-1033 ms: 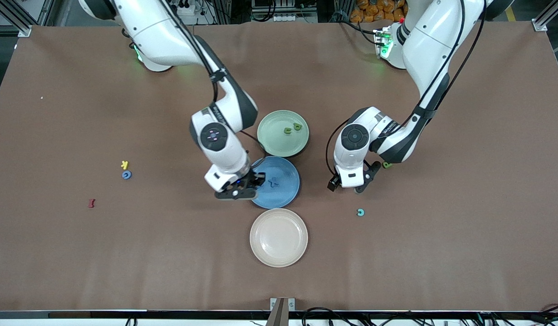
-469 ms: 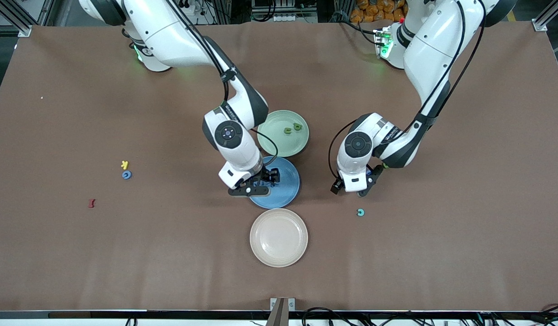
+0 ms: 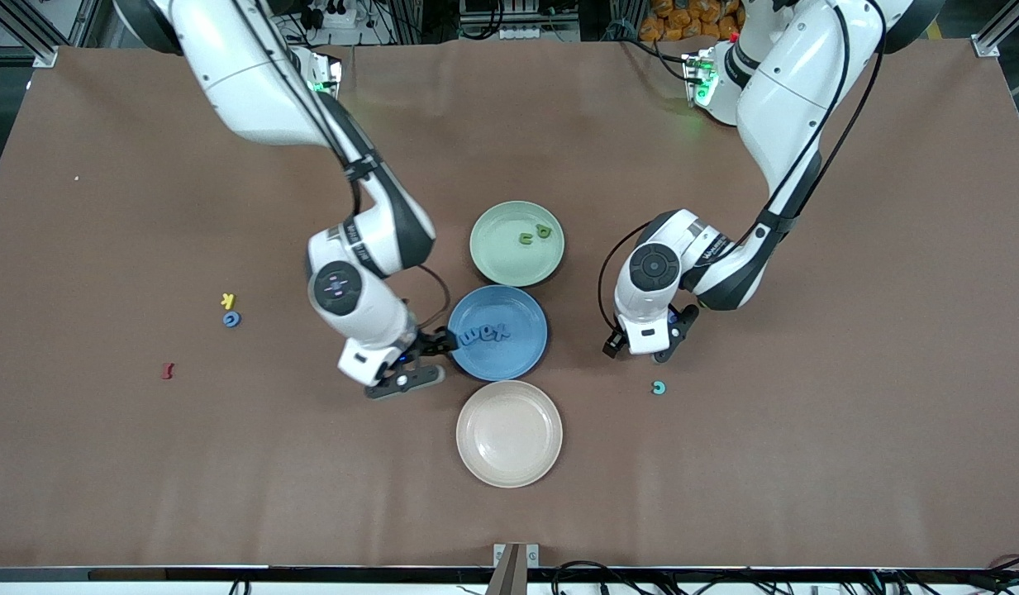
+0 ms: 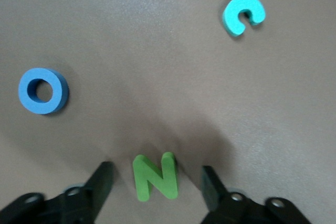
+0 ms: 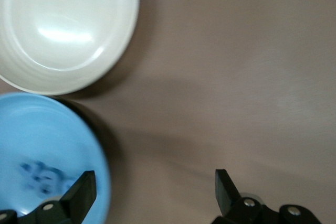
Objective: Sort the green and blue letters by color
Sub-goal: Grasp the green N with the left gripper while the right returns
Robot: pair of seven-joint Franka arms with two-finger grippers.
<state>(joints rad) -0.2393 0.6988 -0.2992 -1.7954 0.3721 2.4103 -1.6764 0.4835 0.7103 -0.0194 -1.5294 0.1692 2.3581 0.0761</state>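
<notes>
A lime green letter N (image 4: 155, 177) lies on the table between the fingers of my left gripper (image 4: 156, 174), which is open with a gap on each side of it; the left arm hides it in the front view. A blue O (image 4: 43, 91) and a teal c (image 3: 659, 387) lie close by. My right gripper (image 3: 435, 358) stands open and empty over the table beside the blue plate (image 3: 526, 359), where three blue letters (image 3: 484, 334) lie. Two green letters (image 3: 534, 235) rest in the green plate (image 3: 497, 256). Another blue letter (image 3: 231, 319) lies toward the right arm's end.
A cream plate (image 3: 509, 463) stands nearer the front camera than the blue plate. A yellow K (image 3: 226, 301) sits beside the lone blue letter, and a dark red I (image 3: 168, 370) lies a little nearer the camera.
My right gripper has opened, left blue letters in the blue plate and drawn back off its rim toward the right arm's end. The left gripper has barely shifted.
</notes>
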